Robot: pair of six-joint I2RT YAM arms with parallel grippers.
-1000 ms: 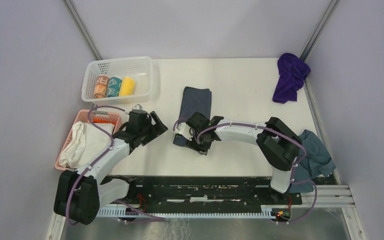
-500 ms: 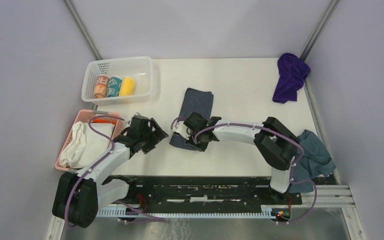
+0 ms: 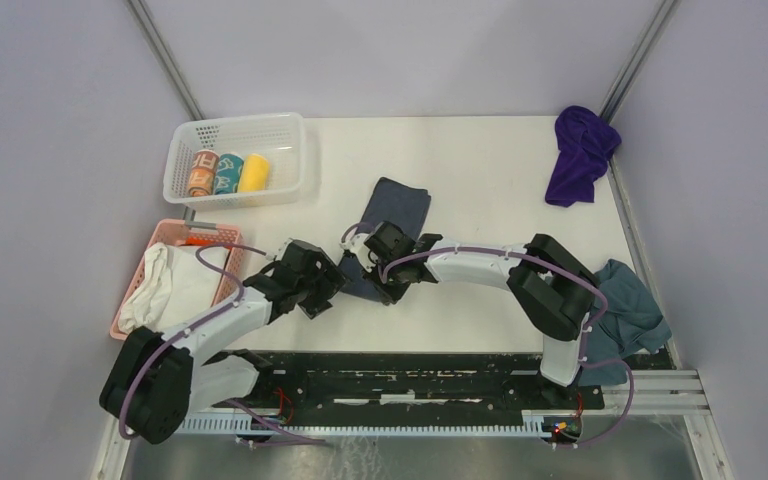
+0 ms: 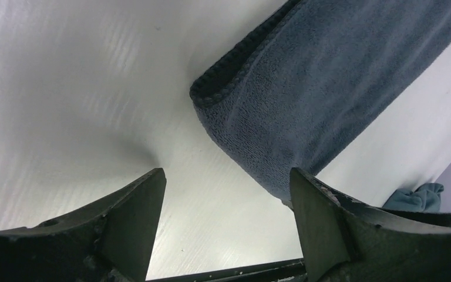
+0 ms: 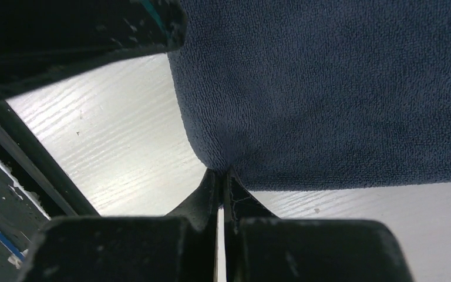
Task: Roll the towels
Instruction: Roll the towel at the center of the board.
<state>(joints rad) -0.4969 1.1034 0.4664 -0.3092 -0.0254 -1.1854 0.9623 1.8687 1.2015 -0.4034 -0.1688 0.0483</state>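
Note:
A dark slate-grey towel (image 3: 392, 212) lies as a folded strip mid-table, slanting toward the arms. My right gripper (image 3: 372, 283) is shut on its near edge; in the right wrist view the fingertips (image 5: 223, 176) pinch a tuck of the grey towel (image 5: 329, 88). My left gripper (image 3: 328, 288) stands open just left of the towel's near corner, low over the table. In the left wrist view the towel's hemmed corner (image 4: 282, 106) lies ahead of my gripper (image 4: 228, 176), with only bare table between the fingers. The purple towel (image 3: 580, 150) lies crumpled at the far right corner.
A white basket (image 3: 290, 150) at the far left holds three rolled towels. A pink basket (image 3: 165, 232) with a white cloth bundle sits near the left arm. A teal-blue cloth (image 3: 632, 308) hangs by the right arm's base.
My right gripper closed onto the grey towel's near edge and dragged it slightly left, tilting the strip. My left arm swung right and down toward the towel's near corner.

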